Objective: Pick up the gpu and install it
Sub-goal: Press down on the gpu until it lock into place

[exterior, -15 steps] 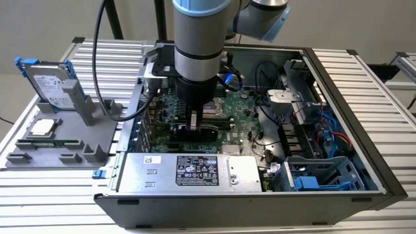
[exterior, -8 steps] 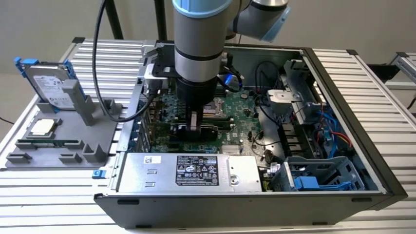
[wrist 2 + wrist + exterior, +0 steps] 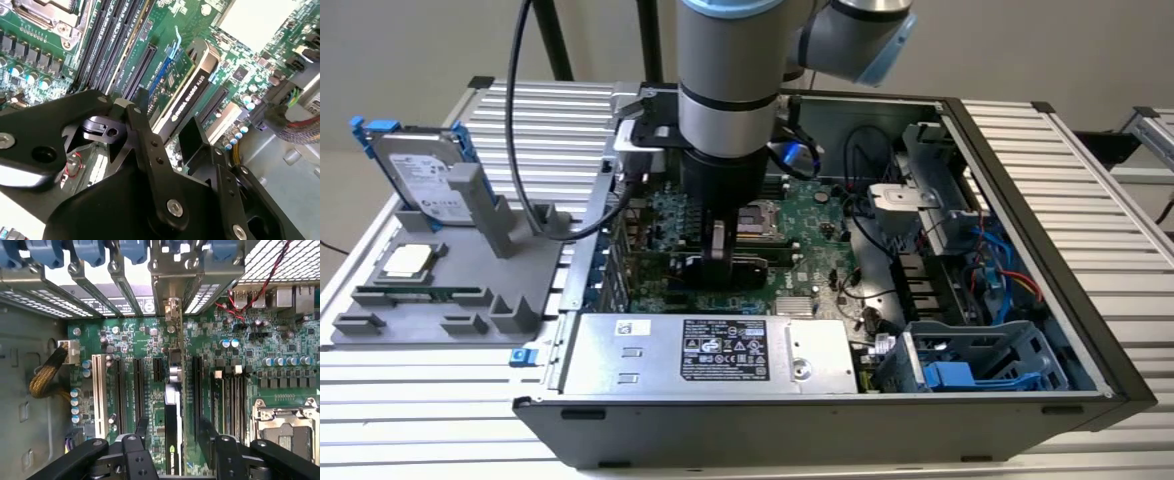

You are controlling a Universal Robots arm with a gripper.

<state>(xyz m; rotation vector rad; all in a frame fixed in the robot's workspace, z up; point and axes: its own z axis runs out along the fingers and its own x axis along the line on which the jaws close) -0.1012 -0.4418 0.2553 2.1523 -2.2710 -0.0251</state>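
Observation:
The gpu (image 3: pixel 172 390) stands on edge in a long slot of the green motherboard (image 3: pixel 125 340), with its silver bracket (image 3: pixel 172 307) against the case's rear slot openings. Its black cooler (image 3: pixel 187 95) shows in the second wrist view. In the exterior view the gpu (image 3: pixel 740 268) lies low inside the open computer case (image 3: pixel 1014 200), under the arm. My gripper (image 3: pixel 173 432) straddles the card, one black finger on each side (image 3: pixel 141 427). Board is visible between each finger and the card, so the gripper (image 3: pixel 165 120) looks open. My gripper (image 3: pixel 720 252) is lowered around the card.
A grey fixture (image 3: pixel 440 300) at the exterior view's left holds a hard drive in a blue frame (image 3: pixel 420 170), a processor chip (image 3: pixel 407 262) and a memory stick (image 3: pixel 420 295). Inside the case are the power supply (image 3: pixel 707 350), a drive cage (image 3: pixel 974 360) and loose cables (image 3: pixel 994 265).

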